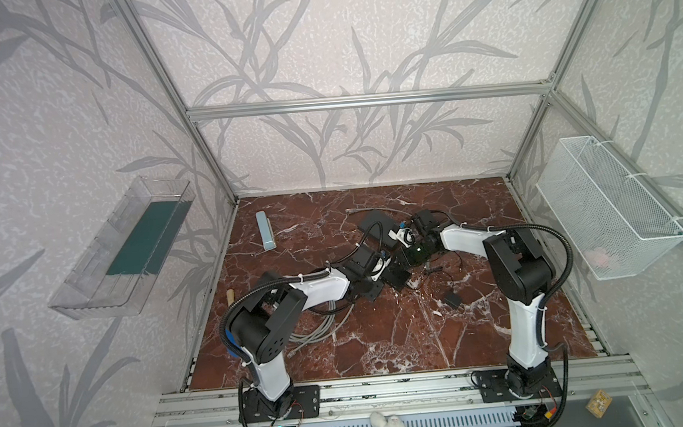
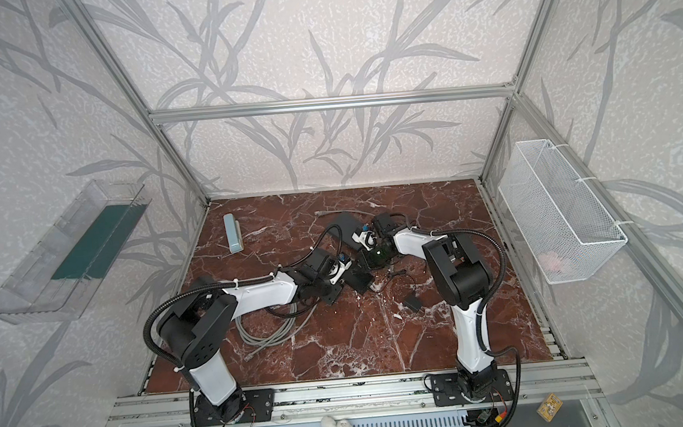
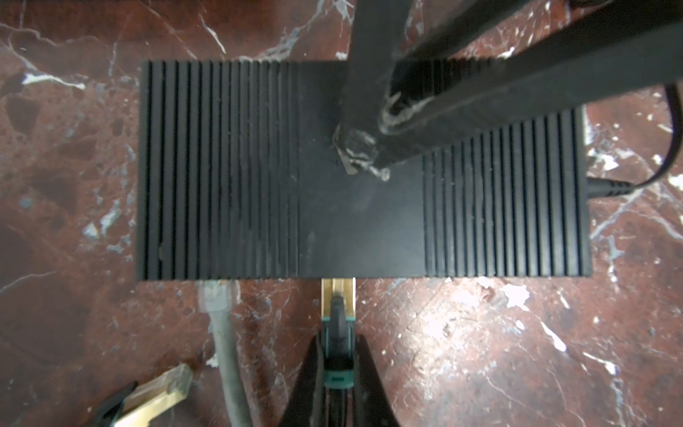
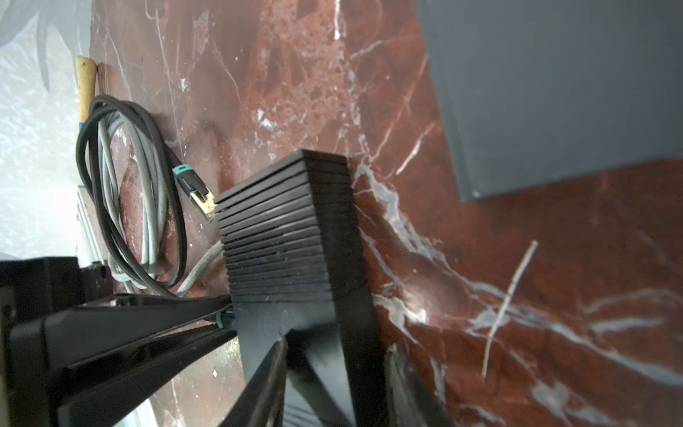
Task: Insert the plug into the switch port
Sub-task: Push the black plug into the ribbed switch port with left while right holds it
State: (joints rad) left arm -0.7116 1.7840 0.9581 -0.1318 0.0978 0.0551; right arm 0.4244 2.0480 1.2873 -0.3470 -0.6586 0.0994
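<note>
The left gripper (image 3: 337, 360) pinches the plug (image 3: 337, 301) by its black boot. The plug's gold tip, just ahead of the fingers, meets the front edge of the switch (image 3: 240, 166). The right gripper (image 3: 367, 144), jaws slightly apart, rests on the switch's top.

Grey cable (image 3: 223, 344) (plugged in) crowds the switch (image 3: 240, 166) ports — table (image 1: 383, 344) front lies open.

The switch (image 3: 258, 185) is black plastic, finely ribbed and matt, dusty on its smooth middle band. The plug (image 3: 338, 303) has a shiny gold metal shell (teal and black plastic behind it). The grey cable (image 3: 225, 344) wears a dull, scuffed sheath. The table (image 3: 480, 351) is glossy red marble, perhaps only a print.
</note>
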